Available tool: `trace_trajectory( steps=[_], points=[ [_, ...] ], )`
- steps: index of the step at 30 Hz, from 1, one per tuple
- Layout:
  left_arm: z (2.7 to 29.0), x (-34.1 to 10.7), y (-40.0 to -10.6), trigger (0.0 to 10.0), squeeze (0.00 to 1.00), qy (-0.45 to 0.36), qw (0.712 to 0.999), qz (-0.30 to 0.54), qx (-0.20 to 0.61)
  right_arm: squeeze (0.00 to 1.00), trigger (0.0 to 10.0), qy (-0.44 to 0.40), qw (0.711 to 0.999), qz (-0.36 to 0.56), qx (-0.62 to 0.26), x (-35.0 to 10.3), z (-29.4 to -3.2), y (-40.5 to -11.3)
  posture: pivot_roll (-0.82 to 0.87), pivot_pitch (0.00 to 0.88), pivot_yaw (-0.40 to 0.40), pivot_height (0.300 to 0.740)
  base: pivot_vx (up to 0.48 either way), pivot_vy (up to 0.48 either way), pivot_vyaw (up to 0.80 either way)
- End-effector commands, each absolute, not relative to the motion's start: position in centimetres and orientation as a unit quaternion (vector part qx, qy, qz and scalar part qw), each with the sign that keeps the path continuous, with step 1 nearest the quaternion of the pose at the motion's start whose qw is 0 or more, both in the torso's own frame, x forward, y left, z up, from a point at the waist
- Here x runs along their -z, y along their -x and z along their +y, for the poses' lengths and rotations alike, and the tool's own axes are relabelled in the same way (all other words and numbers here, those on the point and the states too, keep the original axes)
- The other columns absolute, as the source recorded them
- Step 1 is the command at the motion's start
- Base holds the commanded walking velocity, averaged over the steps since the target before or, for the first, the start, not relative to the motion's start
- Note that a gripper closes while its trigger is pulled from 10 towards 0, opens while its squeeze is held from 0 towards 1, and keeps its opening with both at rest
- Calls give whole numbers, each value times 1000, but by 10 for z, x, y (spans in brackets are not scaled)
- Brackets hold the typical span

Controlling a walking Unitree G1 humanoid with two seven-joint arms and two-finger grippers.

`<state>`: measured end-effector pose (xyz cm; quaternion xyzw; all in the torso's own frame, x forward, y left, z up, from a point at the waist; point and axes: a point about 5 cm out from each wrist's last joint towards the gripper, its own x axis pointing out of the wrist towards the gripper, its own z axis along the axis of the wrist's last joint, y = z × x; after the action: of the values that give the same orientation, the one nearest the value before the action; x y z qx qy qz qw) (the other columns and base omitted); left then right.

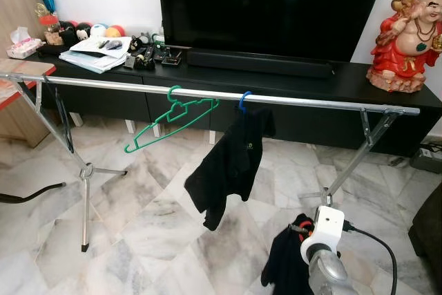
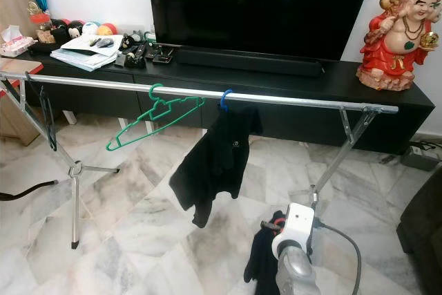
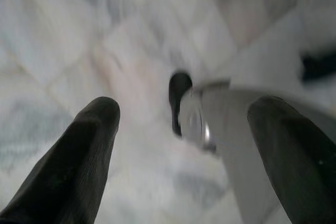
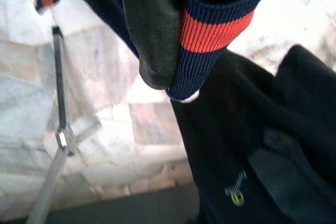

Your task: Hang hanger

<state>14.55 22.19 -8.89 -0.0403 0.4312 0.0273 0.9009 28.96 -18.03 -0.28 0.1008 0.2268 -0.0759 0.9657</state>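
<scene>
A silver clothes rail (image 1: pixel 207 92) runs across the room in front of me. An empty green hanger (image 1: pixel 173 119) hangs tilted on it. Right beside it, a blue hanger's hook (image 1: pixel 244 99) carries a black shirt (image 1: pixel 231 164) with a small green logo (image 4: pixel 237 198). Low at the front, my right arm's white wrist (image 1: pixel 328 229) points at the rack, and a dark garment (image 1: pixel 286 264) droops from the right gripper (image 1: pixel 302 231). In the right wrist view a navy and red ribbed cuff (image 4: pixel 215 35) wraps over one black finger (image 4: pixel 152 35). My left gripper (image 3: pixel 186 111) hangs open over the marble floor by a rack foot (image 3: pixel 181 95).
A black TV console (image 1: pixel 290 81) with a large TV stands behind the rack, papers (image 1: pixel 97 53) at its left end and a red statue (image 1: pixel 407 39) at its right. Rack legs (image 1: pixel 84 170) (image 1: pixel 352 164) splay onto the floor. A black cable (image 1: pixel 376 246) trails from my right wrist.
</scene>
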Motion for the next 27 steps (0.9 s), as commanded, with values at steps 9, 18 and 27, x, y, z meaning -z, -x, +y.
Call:
trace_trajectory(
  steps=[9, 18, 27],
  points=[
    [230, 34, -218, 10000, 0, 20, 977, 211, -10, 0, 10000, -87, 955, 271, 87, 24, -187, -268, 87, 26, -2, 740, 0, 0, 0],
    [202, -26, -238, 10000, 0, -8, 998, 44, 33, 0, 10000, -95, 943, 283, 146, 35, -203, -252, 85, 27, 2, 740, 0, 0, 0],
    [182, -67, -239, 10000, 0, -51, 995, -11, 87, 0, 10000, -121, 932, 286, 186, 41, -214, -241, 94, 26, 7, 740, 0, 0, 0]
  ],
)
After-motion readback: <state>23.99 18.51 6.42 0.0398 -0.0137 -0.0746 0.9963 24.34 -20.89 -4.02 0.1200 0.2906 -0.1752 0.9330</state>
